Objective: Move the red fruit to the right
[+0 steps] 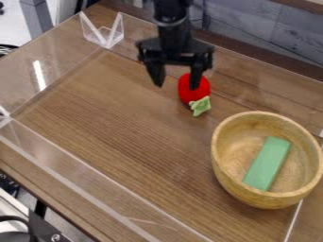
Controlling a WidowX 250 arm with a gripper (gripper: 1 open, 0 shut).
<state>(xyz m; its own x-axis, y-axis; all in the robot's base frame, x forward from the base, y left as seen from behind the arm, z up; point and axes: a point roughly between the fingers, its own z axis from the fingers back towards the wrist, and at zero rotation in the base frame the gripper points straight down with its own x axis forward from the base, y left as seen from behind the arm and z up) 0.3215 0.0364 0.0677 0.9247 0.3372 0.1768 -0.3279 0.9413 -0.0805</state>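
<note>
The red fruit (194, 90), a small bright red toy strawberry with a light green cap, lies on the wooden table just left of and above the bowl. My black gripper (178, 77) points down right over it, open, its left finger beside the fruit on the left and its right finger in front of the fruit's upper right part. Nothing is clamped between the fingers. The fruit's top is partly hidden behind the gripper.
A wooden bowl (231, 170) holding a flat green block (267, 162) stands at the lower right. Clear acrylic walls (51, 71) ring the wooden table, with a clear corner bracket (104, 33) at the back left.
</note>
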